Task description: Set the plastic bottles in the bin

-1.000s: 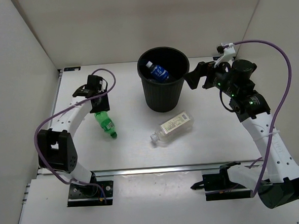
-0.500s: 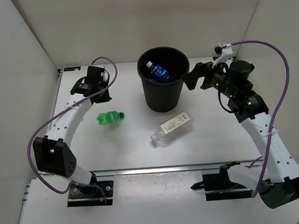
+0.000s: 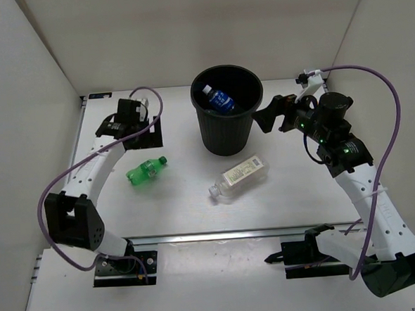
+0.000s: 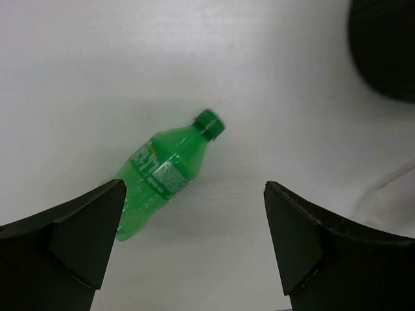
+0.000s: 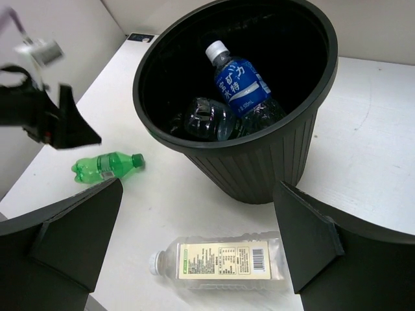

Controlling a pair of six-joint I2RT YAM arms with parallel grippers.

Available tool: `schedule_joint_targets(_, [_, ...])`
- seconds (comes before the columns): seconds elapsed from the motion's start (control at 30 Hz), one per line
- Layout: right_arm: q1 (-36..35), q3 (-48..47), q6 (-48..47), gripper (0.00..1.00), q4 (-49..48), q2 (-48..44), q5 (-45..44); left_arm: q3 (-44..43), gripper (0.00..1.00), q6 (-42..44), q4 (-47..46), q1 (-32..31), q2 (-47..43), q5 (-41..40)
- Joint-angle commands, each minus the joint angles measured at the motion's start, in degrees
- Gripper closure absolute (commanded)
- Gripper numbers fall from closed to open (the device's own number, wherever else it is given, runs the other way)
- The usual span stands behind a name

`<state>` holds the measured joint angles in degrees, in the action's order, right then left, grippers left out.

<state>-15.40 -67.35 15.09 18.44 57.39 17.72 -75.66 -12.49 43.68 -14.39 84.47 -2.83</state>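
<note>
The blue-label bottle (image 3: 220, 99) is in the bin (image 3: 227, 134), but the green bottle (image 3: 145, 170) and white-label bottle (image 3: 240, 176) lie on the bench (image 3: 186, 210) (left hand (image 4: 194, 194) and right hand (image 5: 198, 188) both gape empty).

A plain white tabletop (image 3: 189, 206) spreads beneath the left claw (image 3: 144, 135) and the right claw (image 3: 267, 114). Pale panels close it in: a back wall (image 3: 186, 30) beyond both claws, a left-hand wall (image 3: 23, 138) outside the left claw and a right-hand wall (image 3: 391, 45) outside the right claw. A metal rail (image 3: 219, 235) runs along the tabletop's near edge, behind both claws.
</note>
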Motion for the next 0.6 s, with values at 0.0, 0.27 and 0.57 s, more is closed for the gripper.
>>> schedule_joint_targets(0.0, [0.7, 0.2, 0.8, 0.01, -1.6, -1.0, 1.7, 6.2, 0.01, 5.8, -2.6, 4.0, 0.3, 5.7])
schedule_joint_targets(0.27, [0.2, 0.9, 1.3, 0.01, -2.0, 0.2, 2.9, 12.1, 0.02, 9.3, -7.1, 3.8, 3.5, 3.4])
schedule_joint_targets(0.57, [2.7, 2.8, 2.4, 0.01, -2.9, -2.6, 5.0, 14.5, 0.01, 7.8, -7.7, 3.4, 7.4, -1.8])
